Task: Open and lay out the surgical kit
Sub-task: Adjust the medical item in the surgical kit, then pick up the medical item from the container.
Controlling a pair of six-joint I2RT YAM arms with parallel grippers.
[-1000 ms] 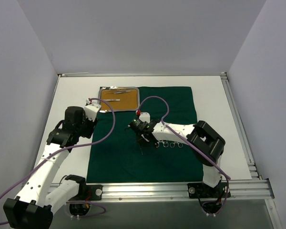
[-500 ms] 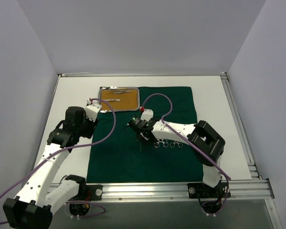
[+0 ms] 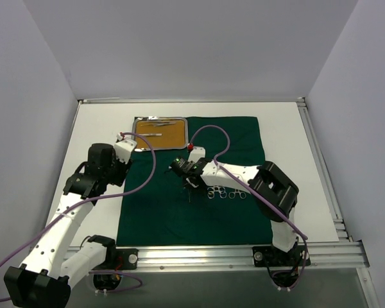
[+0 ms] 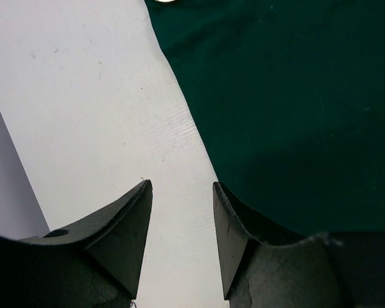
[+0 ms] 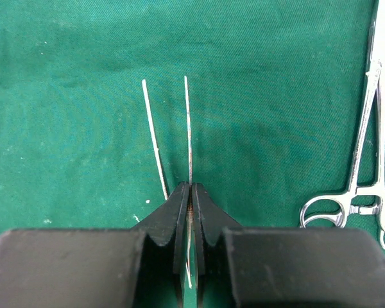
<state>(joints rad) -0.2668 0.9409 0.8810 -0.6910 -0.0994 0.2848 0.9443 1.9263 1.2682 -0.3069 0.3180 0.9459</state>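
The dark green cloth (image 3: pixel 160 212) lies spread flat on the table. The steel tray (image 3: pixel 183 131) with the orange-brown inside sits at its far left corner, and thin metal tools (image 3: pixel 155 135) lie in it. Three ring-handled clamps (image 3: pixel 226 193) lie on the cloth right of centre; one shows in the right wrist view (image 5: pixel 372 128). My right gripper (image 3: pixel 188 186) (image 5: pixel 190 186) is shut on thin tweezers (image 5: pixel 188 128) just above the cloth, prongs pointing away. My left gripper (image 3: pixel 120 163) (image 4: pixel 181 186) is open and empty over the cloth's left edge (image 4: pixel 295 96).
White table (image 3: pixel 96 128) shows left of the cloth and also along its right side. Grey walls close in the sides and back. A metal rail (image 3: pixel 244 253) runs along the near edge. Purple cables loop over both arms.
My right gripper has moved a little over the cloth with the tweezers in it. The left arm has not moved.
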